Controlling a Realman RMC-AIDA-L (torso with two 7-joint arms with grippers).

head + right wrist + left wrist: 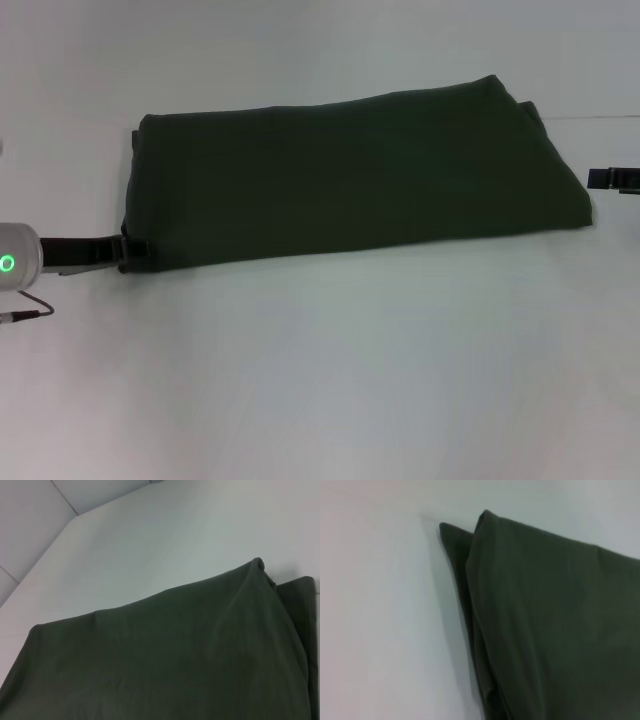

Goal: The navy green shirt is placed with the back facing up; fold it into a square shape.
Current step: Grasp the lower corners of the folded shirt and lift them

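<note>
Olive cotton, the navy green shirt [350,180] lies mid-table as a long folded band, not yet square. I judge one crosswise fold remains. My left gripper [128,252] touches its corner, right gripper [612,180] hangs beside it; I cannot tell either's jaws.

My left gripper [135,252]: fingertips dark against the shirt [350,175] edge at its near left corner, can't tell whether they're spread or pinched, or if cloth is between them. My right gripper [612,180]: only a black stub inside the head view's right edge, rest cut off, finger state unreadable. Neither wrist view shows own fingers. Left wrist view: shirt [555,625] runs off two edges, blurred, layers underneath hidden beyond one offset lower edge. Right wrist view: shirt [165,660] cropped too. Shirt's underside hidden in every view. Left arm mostly out of frame in the head view
</note>
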